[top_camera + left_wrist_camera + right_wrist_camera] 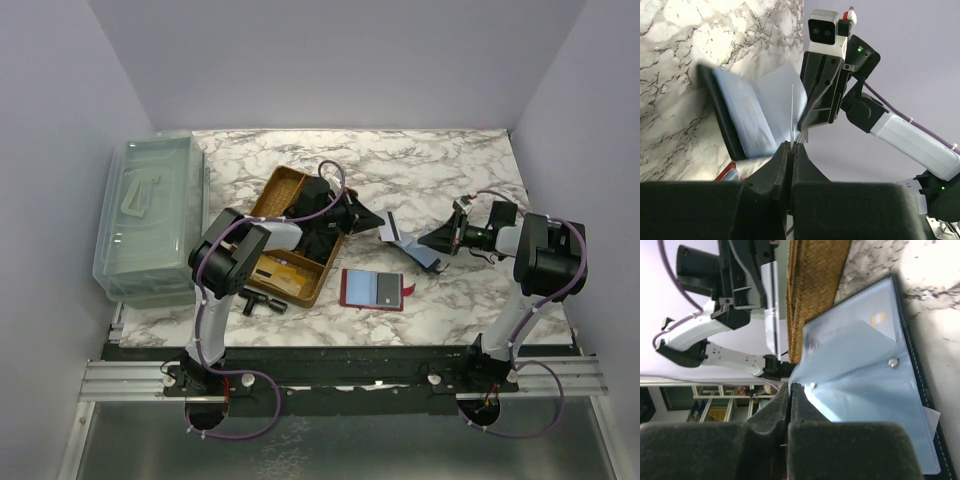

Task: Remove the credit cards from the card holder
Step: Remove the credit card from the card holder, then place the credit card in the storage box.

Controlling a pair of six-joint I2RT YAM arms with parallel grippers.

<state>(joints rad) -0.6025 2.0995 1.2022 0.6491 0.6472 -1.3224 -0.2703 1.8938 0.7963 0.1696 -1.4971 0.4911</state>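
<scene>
The right hand (789,388) pinches the card holder (865,390) fast, bracing it so the left hand (791,149) opposite, closed on a thin sheet (792,112), can pull.

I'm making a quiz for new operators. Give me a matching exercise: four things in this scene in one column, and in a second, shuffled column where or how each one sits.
Things
1. clear lidded bin
2. woven tray
3. light-blue card holder
4. black T-shaped piece

Places or states
A. pinched by the right tool
B. lying loose by the tray's near corner
C. furthest left of all
D. has cards lying in it

Pairs: 1-C, 2-D, 3-A, 4-B
</scene>
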